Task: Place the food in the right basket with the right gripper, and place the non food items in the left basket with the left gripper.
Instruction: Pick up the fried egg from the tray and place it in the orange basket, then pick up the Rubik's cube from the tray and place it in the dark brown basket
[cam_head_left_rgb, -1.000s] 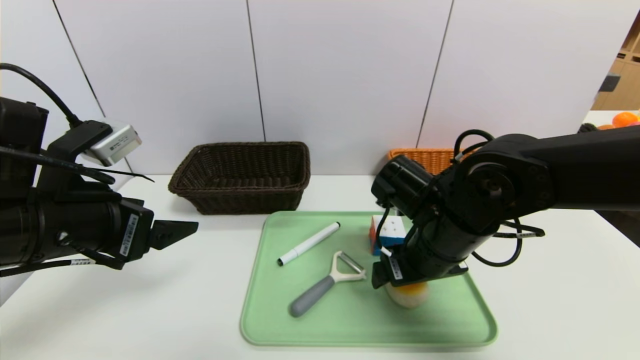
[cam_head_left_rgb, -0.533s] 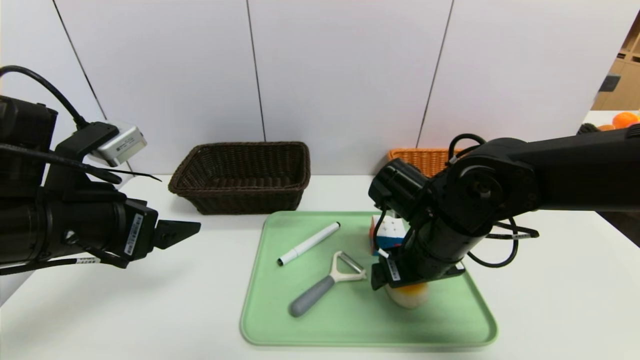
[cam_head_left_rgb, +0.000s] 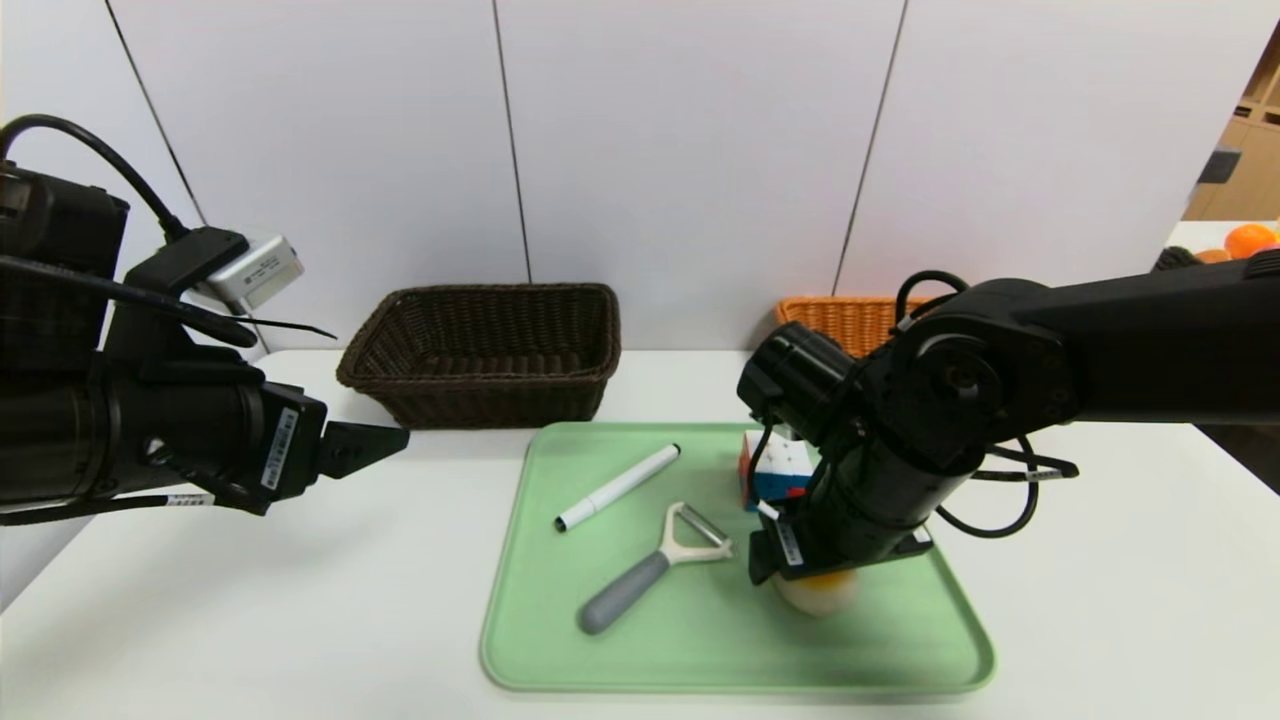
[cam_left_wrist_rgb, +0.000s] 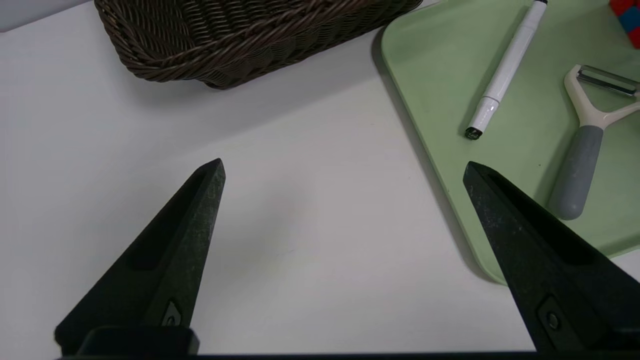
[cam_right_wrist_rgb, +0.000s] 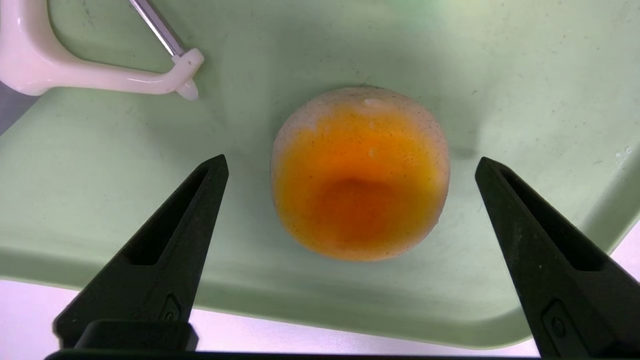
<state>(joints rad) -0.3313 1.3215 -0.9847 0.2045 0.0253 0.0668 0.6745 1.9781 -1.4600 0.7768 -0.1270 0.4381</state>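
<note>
The food, a cream bun with an orange top (cam_right_wrist_rgb: 360, 175) (cam_head_left_rgb: 820, 592), sits on the green tray (cam_head_left_rgb: 700, 640). My right gripper (cam_right_wrist_rgb: 350, 162) hangs just above it, open, one finger on each side and neither touching. A white marker pen (cam_head_left_rgb: 617, 487) (cam_left_wrist_rgb: 505, 70), a grey-handled peeler (cam_head_left_rgb: 650, 565) (cam_left_wrist_rgb: 585, 135) and a multicoloured cube (cam_head_left_rgb: 775, 468) also lie on the tray. My left gripper (cam_left_wrist_rgb: 344, 167) (cam_head_left_rgb: 375, 445) hovers open over bare table left of the tray. The dark brown left basket (cam_head_left_rgb: 485, 350) stands at the back. The orange right basket (cam_head_left_rgb: 850, 315) shows partly behind my right arm.
The white table (cam_head_left_rgb: 250, 620) has free room left of and in front of the tray. White wall panels close the back. Orange round things (cam_head_left_rgb: 1250, 238) lie on another surface at the far right.
My right gripper has sunk slightly lower over the bun. My left gripper has drifted a little to the right.
</note>
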